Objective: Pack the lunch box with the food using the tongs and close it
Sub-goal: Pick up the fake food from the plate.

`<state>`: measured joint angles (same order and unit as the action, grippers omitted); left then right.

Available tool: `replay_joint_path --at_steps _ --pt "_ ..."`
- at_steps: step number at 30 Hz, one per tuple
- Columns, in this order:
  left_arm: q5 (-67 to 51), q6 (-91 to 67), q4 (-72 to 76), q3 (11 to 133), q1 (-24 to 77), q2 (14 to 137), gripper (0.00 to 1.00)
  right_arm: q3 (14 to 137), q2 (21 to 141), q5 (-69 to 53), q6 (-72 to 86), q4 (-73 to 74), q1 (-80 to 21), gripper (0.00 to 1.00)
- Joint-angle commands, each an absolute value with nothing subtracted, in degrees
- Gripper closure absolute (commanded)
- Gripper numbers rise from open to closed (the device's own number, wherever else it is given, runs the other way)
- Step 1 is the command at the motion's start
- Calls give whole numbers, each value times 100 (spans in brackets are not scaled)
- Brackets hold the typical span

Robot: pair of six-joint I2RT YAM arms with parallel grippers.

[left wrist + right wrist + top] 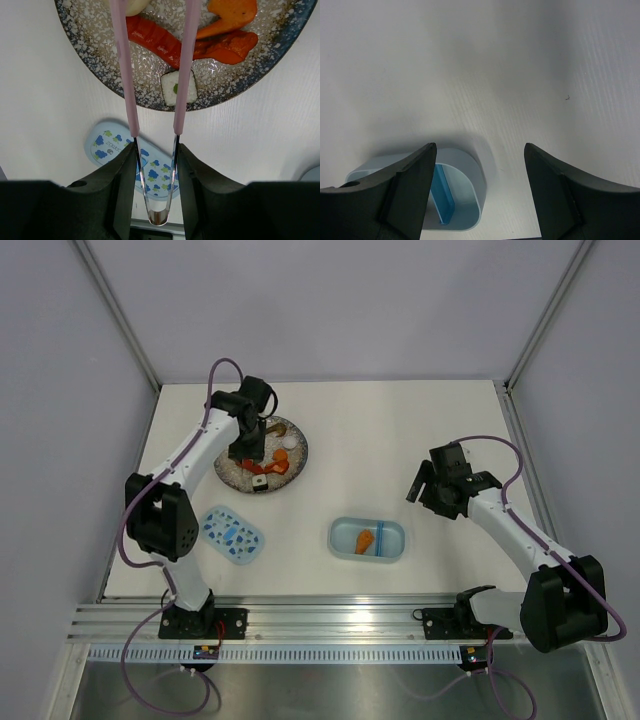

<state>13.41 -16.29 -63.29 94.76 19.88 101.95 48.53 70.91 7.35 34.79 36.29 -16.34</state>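
1. Starting at the lower left of the overhead view, a light blue oblong plastic lid with dark-blue and white flecks [232,535] lies flat on the white table [400,420], well apart from the tub.
2. The left gripper [254,464] hangs over a round grey speckled plate [235,480] in the upper left of that view. In the left wrist view its jaws press on the metal shanks of the slender pale pink tongs [125,75], pinching them near the joined end. The two pink arms stand apart, and their tips run off the top edge.
3. Food on the plate, left wrist view:
   - A red sausage-shaped piece [155,40] crosses between the tong arms.
   - A white roll slice with a green centre [171,90] sits near the plate's rim, partly behind the right-hand arm.
   - Orange pieces [227,12] lie at the upper right.
   - Whether the tongs touch any piece cannot be told.
4. A small pale translucent blue rounded-oblong lunch box [395,540] sits uncovered, low and just right of centre in the overhead view. One orange food piece [366,538] lies in its left compartment, against the centre divider.
5. The right gripper [422,488] hovers up and to the right of the lunch box. In the right wrist view its jaws are spread wide over bare table. The tub's rounded end and blue divider [444,192] show at lower left.
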Motion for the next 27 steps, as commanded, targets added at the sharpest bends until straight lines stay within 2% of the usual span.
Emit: replay_joint_path --at_steps 1,13,15,27 --pt "1546 -1529 -6205 9668 1951 10397 61 4975 7058 677 3489 3551 -1617 21" --pt "1960 -1582 -6249 9808 1951 10722 58 5203 7146 694 3384 3604 -1617 21" --pt "2039 -1582 -6258 9852 1951 10810 55 5212 7172 686 3384 3586 -1617 21" --pt "2048 -1512 -6082 9861 1925 11083 57 5080 7119 773 3410 3568 -1608 21"
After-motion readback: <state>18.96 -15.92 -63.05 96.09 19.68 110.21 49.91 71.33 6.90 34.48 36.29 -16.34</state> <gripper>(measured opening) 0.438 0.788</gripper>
